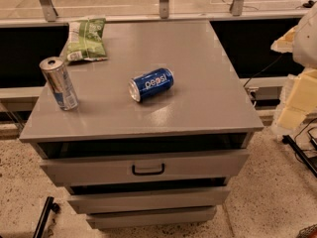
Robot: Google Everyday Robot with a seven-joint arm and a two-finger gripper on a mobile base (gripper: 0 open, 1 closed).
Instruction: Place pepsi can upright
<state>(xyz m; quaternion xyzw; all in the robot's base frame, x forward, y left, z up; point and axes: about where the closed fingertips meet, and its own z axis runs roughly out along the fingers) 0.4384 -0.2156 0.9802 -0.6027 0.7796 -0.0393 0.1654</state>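
The pepsi can [151, 84] is short and dark blue with white lettering. It lies on its side near the middle of the grey cabinet top [208, 103], its silver end facing front-left. My gripper [296, 99] shows as pale cream and white shapes at the right edge of the view. It is off the cabinet's right side, well apart from the can, with nothing seen in it.
A taller slim silver can [59, 83] stands upright at the left front of the top. A green chip bag [86, 38] lies at the back left. Below are drawers, the top one with a black handle [148, 170]. Cables run on the floor at the right.
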